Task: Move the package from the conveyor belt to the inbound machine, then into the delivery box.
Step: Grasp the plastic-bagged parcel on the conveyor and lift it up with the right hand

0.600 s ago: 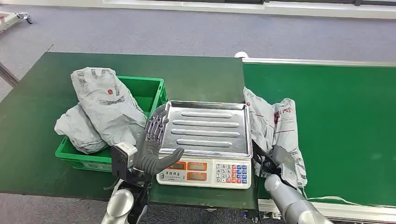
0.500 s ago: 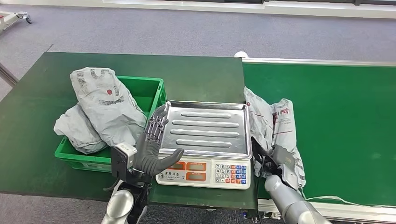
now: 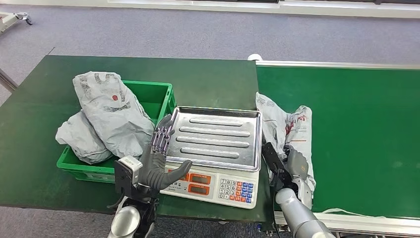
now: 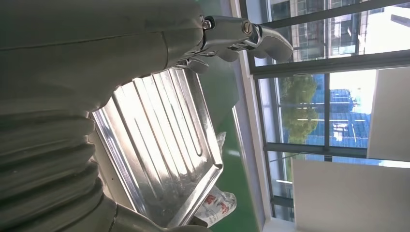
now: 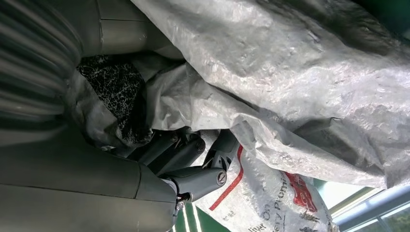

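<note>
A crumpled grey package (image 3: pixel 285 124) with red print lies on the green conveyor belt (image 3: pixel 356 129), against the right side of the scale's steel tray (image 3: pixel 218 136). My right hand (image 3: pixel 288 166) grips the package's near end; in the right wrist view its fingers (image 5: pixel 193 176) curl into the grey plastic (image 5: pixel 290 72). My left hand (image 3: pixel 159 156) lies with fingers stretched along the tray's left edge, thumb at the scale's front, holding nothing. The tray (image 4: pixel 159 145) is bare, with the left hand's fingers (image 4: pixel 241 31) at its rim.
A green crate (image 3: pixel 158 99) left of the scale holds two grey packages (image 3: pixel 111 111), one piled high over the rim. The scale's keypad (image 3: pixel 237 189) faces me at the dark green table's (image 3: pixel 208 82) front edge. Grey floor lies beyond.
My right hand has moved forward along the package and closed on it, bunching its near end. The scale has turned slightly. The left hand stays at the tray's edge.
</note>
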Robot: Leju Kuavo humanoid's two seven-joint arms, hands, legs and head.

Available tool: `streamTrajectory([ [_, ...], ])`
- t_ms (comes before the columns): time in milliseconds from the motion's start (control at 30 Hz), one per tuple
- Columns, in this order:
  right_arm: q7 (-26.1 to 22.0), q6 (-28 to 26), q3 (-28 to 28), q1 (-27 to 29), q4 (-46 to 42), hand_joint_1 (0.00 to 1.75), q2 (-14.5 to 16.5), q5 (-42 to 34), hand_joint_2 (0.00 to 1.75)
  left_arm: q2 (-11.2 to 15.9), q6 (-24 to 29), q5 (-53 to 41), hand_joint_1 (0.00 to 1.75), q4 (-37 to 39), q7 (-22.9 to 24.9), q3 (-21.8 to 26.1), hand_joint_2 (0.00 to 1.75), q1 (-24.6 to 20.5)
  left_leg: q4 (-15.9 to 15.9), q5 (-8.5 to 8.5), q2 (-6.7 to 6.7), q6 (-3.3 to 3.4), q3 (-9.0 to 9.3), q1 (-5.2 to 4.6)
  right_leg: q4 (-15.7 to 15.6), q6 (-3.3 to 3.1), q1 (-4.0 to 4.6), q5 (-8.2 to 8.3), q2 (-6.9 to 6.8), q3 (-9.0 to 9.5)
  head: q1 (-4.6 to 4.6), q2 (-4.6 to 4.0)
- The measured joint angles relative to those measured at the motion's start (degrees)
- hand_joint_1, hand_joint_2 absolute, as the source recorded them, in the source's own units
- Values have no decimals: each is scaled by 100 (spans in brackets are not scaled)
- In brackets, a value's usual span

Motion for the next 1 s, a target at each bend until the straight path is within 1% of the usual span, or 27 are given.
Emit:
streamTrajectory([
  [567, -13, -5, -64, 21, -77, 175, 45, -5, 175, -4, 2, 0, 0, -5, 0, 36, 175, 11, 0, 0, 0, 0, 0, 0, 0, 0, 0, 0, 0, 0, -1, 0],
  [600, -49, -25, -64, 23, -80, 175, 46, -23, 175, -4, 3, 0, 0, -5, -1, 36, 175, 11, 0, 0, 0, 0, 0, 0, 0, 0, 0, 0, 0, 0, -1, 0],
  [667, -266, -154, -64, 72, -175, 175, 60, -121, 175, -5, 16, -5, 0, -9, -7, 37, 175, 15, 0, 0, -1, 0, -1, 0, 0, -1, 0, 1, -1, 0, 0, 0],
  [733, -546, -354, -52, 228, -572, 175, 97, -186, 175, -8, 40, -32, 0, -21, -24, 40, 175, 29, 0, 0, -2, 0, -2, 0, 0, -1, 0, 1, -1, -1, 0, 0],
  [800, -571, -476, 26, 452, -1386, 175, 131, -82, 175, -12, 54, -82, 0, -29, -66, 48, 175, 44, 0, 0, -3, 0, -4, -1, 0, -1, 0, 1, -3, -4, -1, 0],
  [900, -215, -470, 291, 659, -2715, 175, 122, 97, 175, -19, 56, -158, 0, -7, -156, 58, 175, 52, 0, 0, -2, 0, -8, -1, 0, -2, -1, 1, -3, -10, 0, 0],
  [1000, 155, -435, 549, 688, -3594, 175, 65, 258, 175, -23, 78, -201, 0, 28, -202, 64, 175, 50, 1, 1, 1, 0, -7, -1, 0, -2, -1, 1, -1, -11, 0, 0],
])
